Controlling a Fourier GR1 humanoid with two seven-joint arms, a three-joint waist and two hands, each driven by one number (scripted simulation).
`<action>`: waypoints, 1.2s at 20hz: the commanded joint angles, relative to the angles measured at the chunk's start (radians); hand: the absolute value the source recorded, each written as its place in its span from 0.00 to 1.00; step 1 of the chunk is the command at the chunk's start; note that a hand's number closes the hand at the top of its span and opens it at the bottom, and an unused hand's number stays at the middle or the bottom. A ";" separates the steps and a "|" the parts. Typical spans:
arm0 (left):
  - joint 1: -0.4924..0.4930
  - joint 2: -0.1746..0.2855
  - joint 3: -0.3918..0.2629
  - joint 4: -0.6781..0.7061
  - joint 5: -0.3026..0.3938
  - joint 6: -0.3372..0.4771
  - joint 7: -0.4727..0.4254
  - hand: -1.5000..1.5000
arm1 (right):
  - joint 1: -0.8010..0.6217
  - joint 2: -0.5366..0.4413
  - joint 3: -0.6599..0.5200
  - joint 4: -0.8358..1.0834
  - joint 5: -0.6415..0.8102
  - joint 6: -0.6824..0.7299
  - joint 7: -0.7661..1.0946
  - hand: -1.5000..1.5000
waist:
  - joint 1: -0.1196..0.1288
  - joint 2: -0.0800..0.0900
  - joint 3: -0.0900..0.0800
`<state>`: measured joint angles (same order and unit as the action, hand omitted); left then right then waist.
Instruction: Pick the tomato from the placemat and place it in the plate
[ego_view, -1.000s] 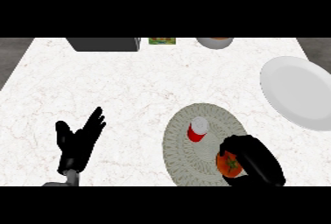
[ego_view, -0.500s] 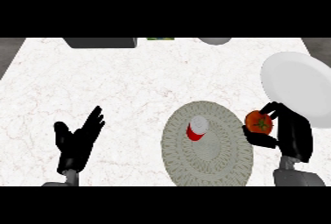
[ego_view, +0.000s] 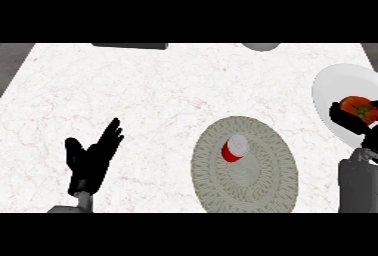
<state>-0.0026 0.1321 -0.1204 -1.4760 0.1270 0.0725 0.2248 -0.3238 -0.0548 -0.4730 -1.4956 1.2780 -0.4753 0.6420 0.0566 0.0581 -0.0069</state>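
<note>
The red tomato (ego_view: 359, 108) is held in my right hand (ego_view: 347, 122), whose fingers curl round it, at the view's right edge. Hand and tomato are over the white plate (ego_view: 332, 87) at the right side of the counter. The round woven placemat (ego_view: 245, 165) lies lower and to the left of the plate, with a small red and white cup (ego_view: 234, 149) on it. My left hand (ego_view: 90, 159) rests open at the lower left, fingers up, far from the placemat and plate.
A dark object (ego_view: 131, 45) and a grey rounded object (ego_view: 260, 46) sit along the counter's far edge. The white marbled counter (ego_view: 148, 95) stretches between my left hand and the placemat.
My right hand has lifted the tomato off the placemat and carried it up and to the right, over the plate. The left hand has stayed still.
</note>
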 joint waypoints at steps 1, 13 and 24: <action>-0.007 0.001 -0.013 -0.002 -0.004 -0.013 -0.006 0.50 | -0.111 -0.026 -0.139 0.035 0.122 -0.122 0.206 1.00 | 0.038 0.010 0.000; -0.052 -0.011 -0.037 0.013 -0.006 -0.033 0.007 0.50 | -0.310 -0.094 -0.412 0.230 0.628 -0.318 0.560 1.00 | 0.081 0.009 0.007; -0.049 -0.013 -0.016 0.032 0.011 -0.032 0.028 0.50 | -0.387 -0.089 -0.621 0.338 0.967 -0.432 0.677 1.00 | 0.043 -0.021 0.010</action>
<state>-0.0613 0.1103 -0.1519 -1.4377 0.1194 0.0508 0.2388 -0.6767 -0.1469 -1.0427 -1.1990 2.1427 -0.7926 1.1012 0.1078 0.0489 0.0029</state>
